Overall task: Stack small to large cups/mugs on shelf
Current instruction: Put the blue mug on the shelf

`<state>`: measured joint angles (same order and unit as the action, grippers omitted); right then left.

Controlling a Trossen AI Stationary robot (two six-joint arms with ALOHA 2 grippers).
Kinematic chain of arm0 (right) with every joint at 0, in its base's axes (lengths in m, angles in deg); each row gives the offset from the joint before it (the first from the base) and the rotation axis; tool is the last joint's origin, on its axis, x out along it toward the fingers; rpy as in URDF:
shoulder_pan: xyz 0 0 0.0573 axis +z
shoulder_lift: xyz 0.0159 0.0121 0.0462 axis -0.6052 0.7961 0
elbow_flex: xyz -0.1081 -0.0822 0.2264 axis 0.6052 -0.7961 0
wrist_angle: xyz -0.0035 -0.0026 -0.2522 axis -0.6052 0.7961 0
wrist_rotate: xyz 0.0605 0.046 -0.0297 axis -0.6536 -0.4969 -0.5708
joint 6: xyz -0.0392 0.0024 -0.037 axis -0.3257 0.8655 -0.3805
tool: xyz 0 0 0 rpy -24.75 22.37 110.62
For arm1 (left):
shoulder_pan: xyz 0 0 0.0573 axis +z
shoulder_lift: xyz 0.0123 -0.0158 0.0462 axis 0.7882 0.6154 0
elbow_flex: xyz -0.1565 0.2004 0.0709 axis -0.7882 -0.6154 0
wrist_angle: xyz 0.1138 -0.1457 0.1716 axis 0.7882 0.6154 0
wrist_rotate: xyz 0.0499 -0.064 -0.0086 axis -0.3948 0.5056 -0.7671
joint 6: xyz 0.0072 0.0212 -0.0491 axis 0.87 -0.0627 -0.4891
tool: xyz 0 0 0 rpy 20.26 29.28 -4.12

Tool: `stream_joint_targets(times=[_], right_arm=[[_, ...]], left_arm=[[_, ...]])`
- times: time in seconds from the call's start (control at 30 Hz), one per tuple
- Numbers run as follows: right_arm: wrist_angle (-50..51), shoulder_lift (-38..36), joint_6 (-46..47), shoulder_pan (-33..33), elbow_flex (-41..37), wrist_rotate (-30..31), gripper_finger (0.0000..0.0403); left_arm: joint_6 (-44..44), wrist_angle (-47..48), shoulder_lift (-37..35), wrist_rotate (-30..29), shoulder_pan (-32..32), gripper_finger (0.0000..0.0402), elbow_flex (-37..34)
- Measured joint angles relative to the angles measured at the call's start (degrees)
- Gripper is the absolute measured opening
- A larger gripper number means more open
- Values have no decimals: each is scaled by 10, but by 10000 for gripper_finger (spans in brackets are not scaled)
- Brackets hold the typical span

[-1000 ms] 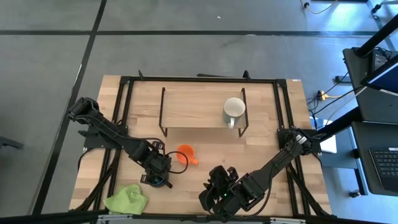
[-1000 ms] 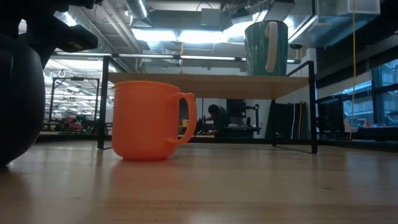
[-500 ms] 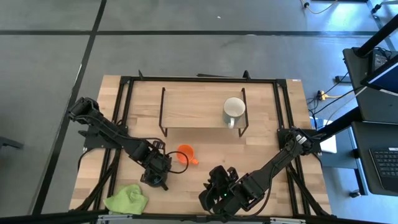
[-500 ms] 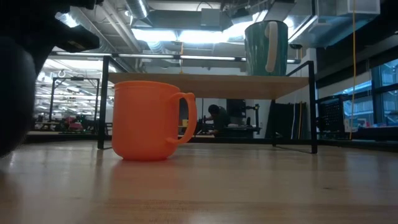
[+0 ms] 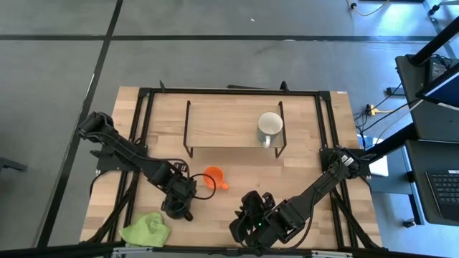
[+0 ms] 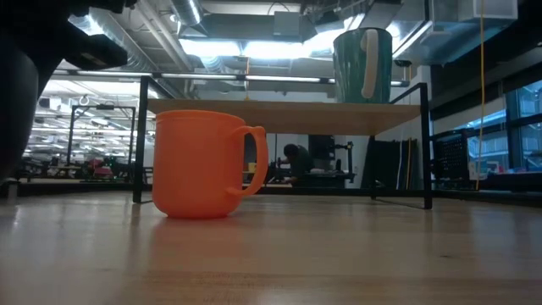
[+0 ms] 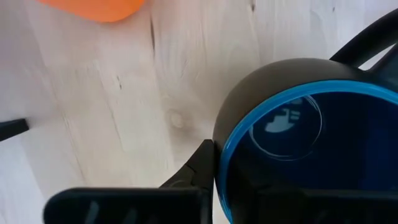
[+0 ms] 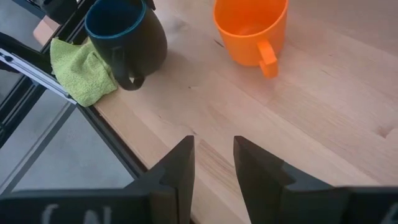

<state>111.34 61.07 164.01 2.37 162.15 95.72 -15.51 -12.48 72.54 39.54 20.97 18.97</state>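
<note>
The dark blue ceramic mug (image 8: 127, 37) is pinched at its rim by the left gripper (image 5: 179, 208) beside the green cloth (image 5: 147, 229), the right gripper (image 8: 211, 165) is held part open with nothing in it, the small orange mug (image 5: 213, 176) is seen on the wooden table (image 5: 237, 172), and the big teal-green mug (image 5: 270, 126) is seen on the low wooden shelf (image 5: 222, 125).

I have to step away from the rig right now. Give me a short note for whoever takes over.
Left gripper: closed on the rim of the dark blue mug, beside the green cloth near the table's front edge.
Right gripper: empty, part open, waiting at the front of the table.
Done: teal-green mug stands on the right end of the shelf.
Left: blue mug to the shelf, then the orange mug, standing on the table in front of the shelf.
</note>
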Motion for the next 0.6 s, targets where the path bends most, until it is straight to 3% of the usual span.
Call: stream_joint_targets(times=[0.33, 0.6], right_arm=[[3, 0, 0, 0, 0, 1, 113], [35, 0, 0, 0, 0, 2, 113]], left_arm=[[-14, 8, -1, 30, 0, 14, 19], [-10, 119, -1, 2, 8, 13, 189]])
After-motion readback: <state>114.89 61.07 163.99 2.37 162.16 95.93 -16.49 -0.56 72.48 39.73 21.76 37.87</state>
